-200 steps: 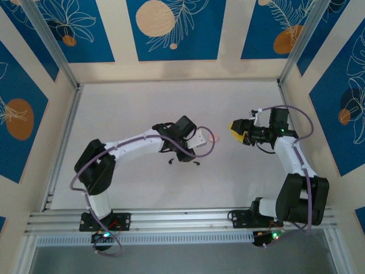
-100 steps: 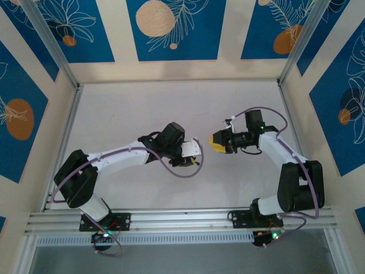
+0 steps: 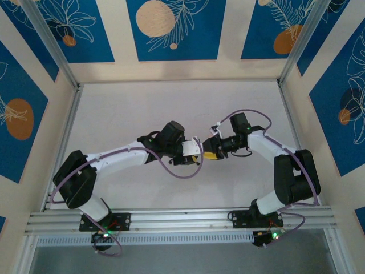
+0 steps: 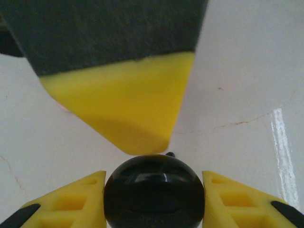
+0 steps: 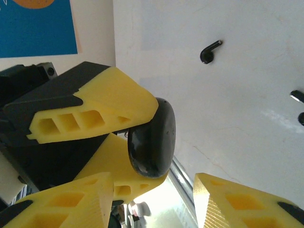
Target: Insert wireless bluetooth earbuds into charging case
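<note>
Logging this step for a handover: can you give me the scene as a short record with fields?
left gripper: shut on case
right gripper: open, holding nothing, fingertips close to the case
earbud: lying on table, apart from the case
case lid: cannot tell if open
stage: earbud not yet picked up
</note>
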You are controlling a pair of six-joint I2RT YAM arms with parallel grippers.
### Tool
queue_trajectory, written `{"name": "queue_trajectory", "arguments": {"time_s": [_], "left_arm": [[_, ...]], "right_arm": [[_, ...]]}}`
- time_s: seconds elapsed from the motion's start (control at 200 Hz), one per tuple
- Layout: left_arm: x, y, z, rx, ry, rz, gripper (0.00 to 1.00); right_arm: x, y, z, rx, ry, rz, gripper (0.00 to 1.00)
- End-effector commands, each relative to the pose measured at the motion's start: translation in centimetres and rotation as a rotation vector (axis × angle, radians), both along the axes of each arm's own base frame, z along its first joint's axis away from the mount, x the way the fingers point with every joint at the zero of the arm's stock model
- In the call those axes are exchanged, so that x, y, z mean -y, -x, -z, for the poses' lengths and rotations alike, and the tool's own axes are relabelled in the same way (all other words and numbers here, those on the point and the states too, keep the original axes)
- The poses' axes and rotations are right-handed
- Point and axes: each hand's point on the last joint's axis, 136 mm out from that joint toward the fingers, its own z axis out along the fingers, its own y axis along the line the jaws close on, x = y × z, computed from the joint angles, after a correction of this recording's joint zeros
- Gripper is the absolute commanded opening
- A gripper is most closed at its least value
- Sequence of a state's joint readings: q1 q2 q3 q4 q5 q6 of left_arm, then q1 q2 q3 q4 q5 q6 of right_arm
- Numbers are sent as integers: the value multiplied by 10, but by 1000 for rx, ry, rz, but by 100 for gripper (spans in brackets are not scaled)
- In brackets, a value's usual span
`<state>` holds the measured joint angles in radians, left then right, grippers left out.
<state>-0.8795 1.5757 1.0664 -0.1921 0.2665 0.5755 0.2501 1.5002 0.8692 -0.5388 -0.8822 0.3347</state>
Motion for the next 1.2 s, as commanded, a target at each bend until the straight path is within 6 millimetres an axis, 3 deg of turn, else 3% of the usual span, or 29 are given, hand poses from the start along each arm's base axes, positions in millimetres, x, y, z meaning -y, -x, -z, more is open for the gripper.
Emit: {"name": "queue_trajectory", "arguments": {"time_s": [0.0, 0.325, 0.675, 0.77, 0.85, 0.915, 1.195], "left_arm": [[6, 8, -18, 11, 62, 35, 40], [10, 9, -28, 19, 101, 41, 40], [11, 8, -39, 37, 128, 39, 41], [9, 5, -43, 50, 131, 21, 54], [5, -3, -49, 70, 139, -29, 84], [-1, -11, -55, 83, 159, -78, 100], [-30, -23, -94, 41, 366, -169, 100]], "right_arm": [[-8, 6, -7, 12, -51, -51, 47], [-13, 3, -6, 40, -43, -65, 44], [-16, 1, -21, 127, -79, -85, 18], [-14, 0, -25, 185, -60, -79, 15], [-11, -2, -29, 251, -39, -66, 15], [-6, -5, -32, 309, -20, -45, 14], [14, -21, -69, 596, -31, 44, 14]]}}
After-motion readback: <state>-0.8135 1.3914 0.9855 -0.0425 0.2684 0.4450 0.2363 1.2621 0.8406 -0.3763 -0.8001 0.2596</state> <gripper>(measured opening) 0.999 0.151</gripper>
